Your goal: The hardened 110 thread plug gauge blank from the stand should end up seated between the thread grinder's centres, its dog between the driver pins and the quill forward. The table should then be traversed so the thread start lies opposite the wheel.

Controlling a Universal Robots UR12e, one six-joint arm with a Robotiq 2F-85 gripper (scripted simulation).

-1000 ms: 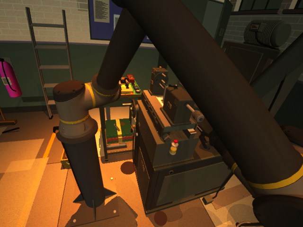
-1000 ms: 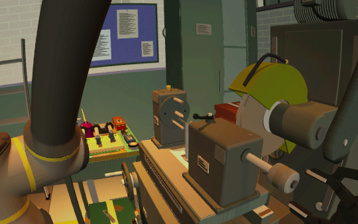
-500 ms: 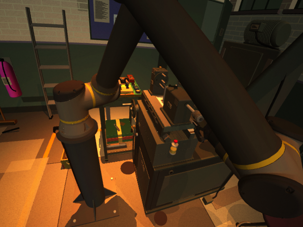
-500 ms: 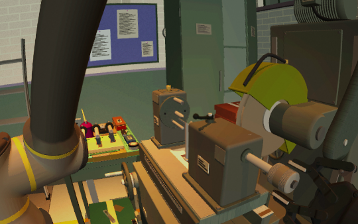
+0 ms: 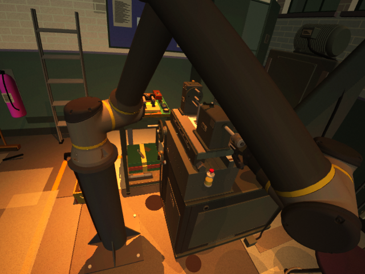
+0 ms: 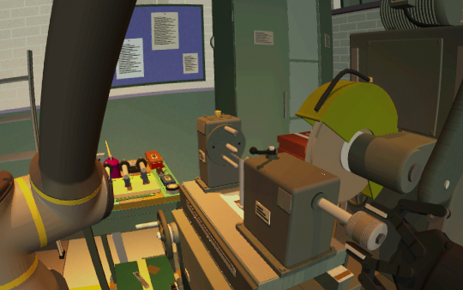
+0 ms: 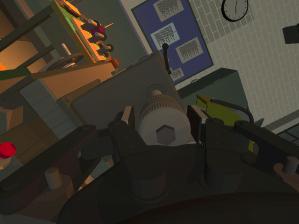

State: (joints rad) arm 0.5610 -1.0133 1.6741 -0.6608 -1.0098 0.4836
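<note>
On the grinder's table, the tailstock (image 6: 289, 206) stands near the end and the headstock (image 6: 218, 148) with its driver pins stands further along. No blank lies between them. The tailstock's knurled quill knob (image 6: 366, 230) (image 7: 164, 120) sticks out of its near face, and my gripper (image 7: 164, 121) (image 6: 364, 234) (image 5: 237, 149) is open around that knob, holding nothing. The gauge blanks (image 6: 133, 171) lie on the stand (image 5: 154, 106) beyond the machine's far end. The grinding wheel (image 6: 338, 167) under its yellow guard (image 6: 356, 107) sits behind the tailstock.
My own arm (image 5: 236, 97) crosses above the grinder's cabinet (image 5: 206, 206), and its base column (image 5: 100, 188) stands to the left. A handwheel (image 5: 160, 129) is on the machine's front. A small bottle (image 5: 209, 177) stands on the cabinet. A ladder (image 5: 59, 73) leans against the wall.
</note>
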